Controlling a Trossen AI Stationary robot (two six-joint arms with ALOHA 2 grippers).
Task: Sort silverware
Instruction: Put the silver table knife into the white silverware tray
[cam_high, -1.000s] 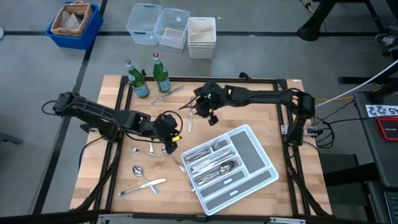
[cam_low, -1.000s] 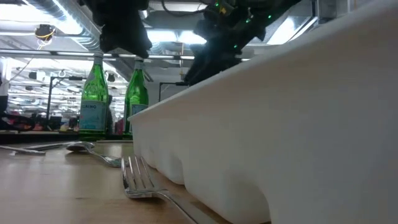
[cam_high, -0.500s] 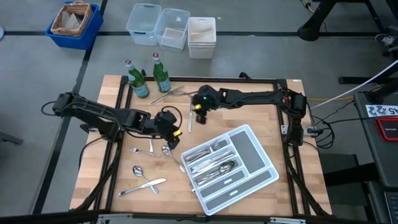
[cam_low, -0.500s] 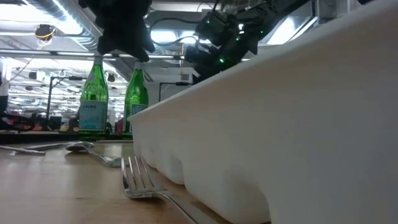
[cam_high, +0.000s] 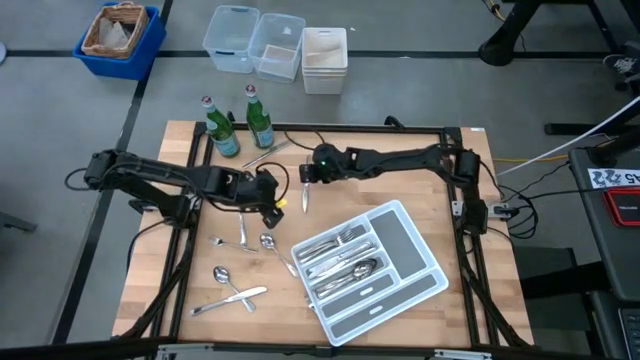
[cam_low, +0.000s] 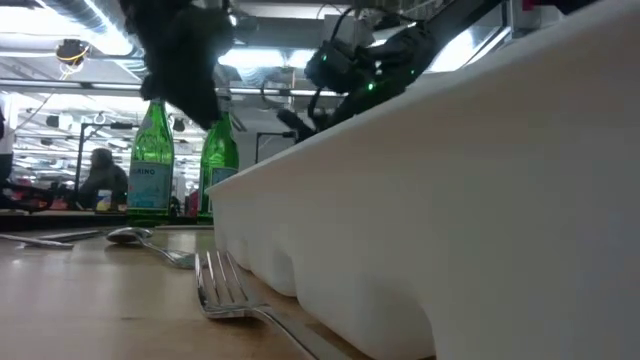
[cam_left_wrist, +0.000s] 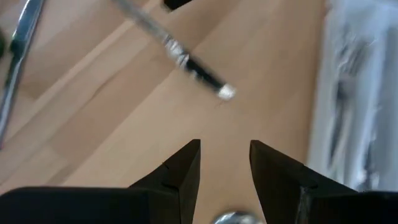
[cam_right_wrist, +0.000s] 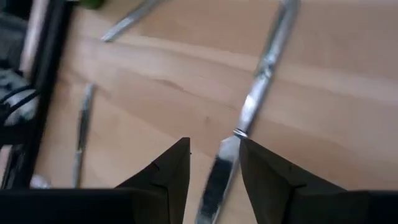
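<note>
Fig.: both arms reaching inward over the bench, tools w/ fingers parted.
L arm enters from the bench's left edge, elbow bent, left tool (cam_high: 270, 196) high nr bench centre, fingers (cam_left_wrist: 181, 171) apart, nothing betw. them. R arm stretches from the right edge, nearly straight, right tool (cam_high: 305, 173) just beyond the left one, fingers (cam_right_wrist: 171, 168) likewise spread.

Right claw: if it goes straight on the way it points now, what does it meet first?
The right claw is open with a knife lying on the wood between its fingers and running ahead. That knife looks like the first contact, though the claw's height above it is unclear.
</note>
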